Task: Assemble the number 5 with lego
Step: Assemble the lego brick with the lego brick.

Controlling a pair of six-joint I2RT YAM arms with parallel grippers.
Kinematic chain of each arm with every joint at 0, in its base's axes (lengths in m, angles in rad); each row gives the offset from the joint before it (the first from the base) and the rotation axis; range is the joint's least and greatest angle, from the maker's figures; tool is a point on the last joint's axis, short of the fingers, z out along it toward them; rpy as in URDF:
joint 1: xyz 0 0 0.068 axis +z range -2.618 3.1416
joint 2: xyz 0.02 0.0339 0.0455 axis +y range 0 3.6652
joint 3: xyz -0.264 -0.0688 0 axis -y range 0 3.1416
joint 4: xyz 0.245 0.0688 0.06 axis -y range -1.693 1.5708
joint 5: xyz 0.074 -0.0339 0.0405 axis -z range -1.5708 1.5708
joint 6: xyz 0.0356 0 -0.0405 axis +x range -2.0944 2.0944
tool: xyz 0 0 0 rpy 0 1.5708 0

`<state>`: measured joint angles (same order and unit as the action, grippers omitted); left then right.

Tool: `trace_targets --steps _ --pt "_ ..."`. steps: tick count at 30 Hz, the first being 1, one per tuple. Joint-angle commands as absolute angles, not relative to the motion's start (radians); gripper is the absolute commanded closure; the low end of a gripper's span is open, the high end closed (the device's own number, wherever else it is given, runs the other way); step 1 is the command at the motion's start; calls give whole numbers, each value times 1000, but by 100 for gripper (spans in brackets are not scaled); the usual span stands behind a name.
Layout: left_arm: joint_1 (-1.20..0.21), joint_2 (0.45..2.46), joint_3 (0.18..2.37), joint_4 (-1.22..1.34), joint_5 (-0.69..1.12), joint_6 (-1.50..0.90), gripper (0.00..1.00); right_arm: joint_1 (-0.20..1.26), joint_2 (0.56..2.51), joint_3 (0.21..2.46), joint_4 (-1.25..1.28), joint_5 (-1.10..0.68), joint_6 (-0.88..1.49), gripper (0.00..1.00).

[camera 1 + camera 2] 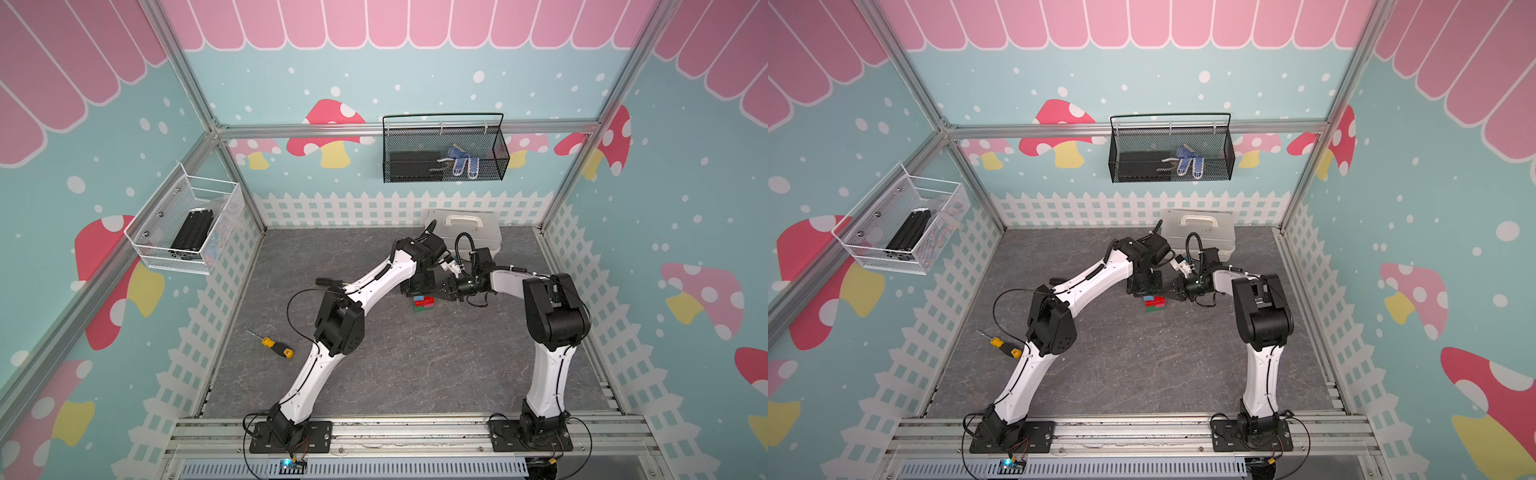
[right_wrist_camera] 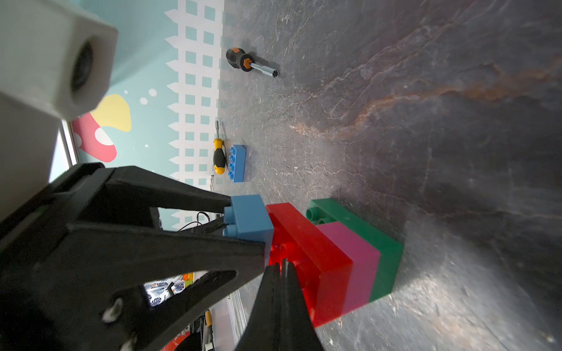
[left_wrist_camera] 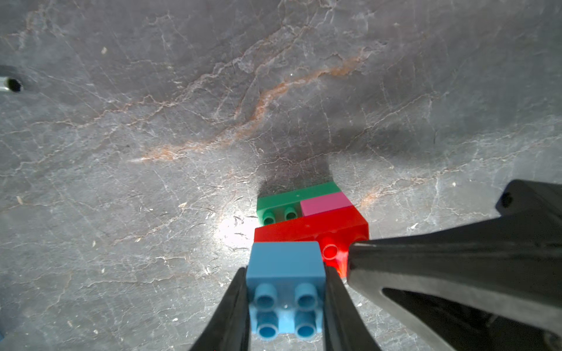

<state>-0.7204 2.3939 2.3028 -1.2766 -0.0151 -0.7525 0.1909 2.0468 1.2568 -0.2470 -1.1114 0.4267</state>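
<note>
A lego stack (image 1: 424, 303) (image 1: 1154, 304) stands mid-table: long green brick (image 2: 386, 255) at the bottom, pink square (image 2: 355, 261) on one end of it, long red brick (image 2: 319, 267) above. My left gripper (image 3: 286, 270) (image 2: 243, 225) is shut on the small blue brick (image 3: 284, 264) (image 2: 251, 217), which rests on one end of the red brick (image 3: 307, 232). My right gripper (image 2: 281, 263) (image 3: 352, 253) is shut and empty, its tips touching the red brick's bare studs beside the small blue one. The long blue brick (image 2: 237, 162) lies apart on the table.
A yellow-handled screwdriver (image 1: 272, 345) (image 2: 219, 155) lies by the left fence, next to the long blue brick. A black-and-orange nut driver (image 2: 246, 62) lies farther back. A white case (image 1: 469, 228) stands at the back wall, behind both wrists.
</note>
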Motion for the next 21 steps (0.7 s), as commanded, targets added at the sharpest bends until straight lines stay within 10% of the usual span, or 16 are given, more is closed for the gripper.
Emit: trace_targets --steps 1,21 --pt "-743 2417 2308 -1275 -18 -775 80 200 2081 1255 -313 -1039 399 100" --pt "-756 2419 2301 -1277 -50 -789 80 208 2094 1262 -332 -1033 395 100"
